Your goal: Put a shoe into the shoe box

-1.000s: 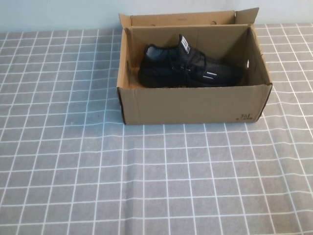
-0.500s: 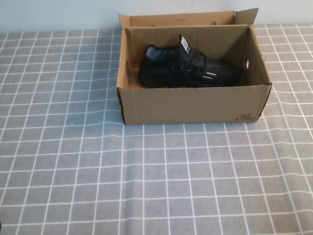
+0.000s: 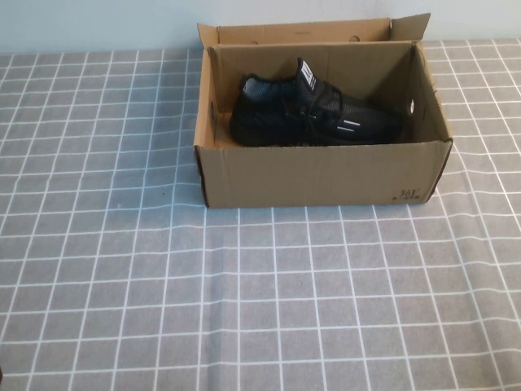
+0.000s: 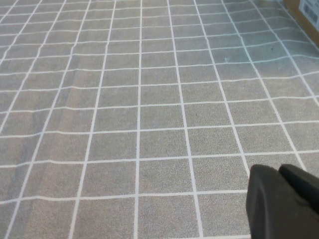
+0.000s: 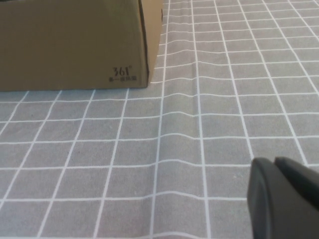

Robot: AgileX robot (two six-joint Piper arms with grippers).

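From the high view I see the shoe (image 3: 313, 114) lying inside the shoe box (image 3: 321, 175), so the job looks done, while each wrist view shows its gripper, left gripper (image 4: 285, 201) and right gripper (image 5: 285, 196), pressed together, empty, parked above the surface (image 4: 149, 124).

Black shoe (image 3: 313, 114), brown box (image 3: 321, 173), perhaps grey-checked cloth (image 3: 244, 309)

shoe (image 3: 313, 114) sole hidden; both grippers' fingertips cropped

All I see of my left gripper (image 4: 284, 201) is matte black, rounded plastic with a seam between two lobes. My right gripper (image 5: 284, 196) looks identical: black, smooth, rounded.
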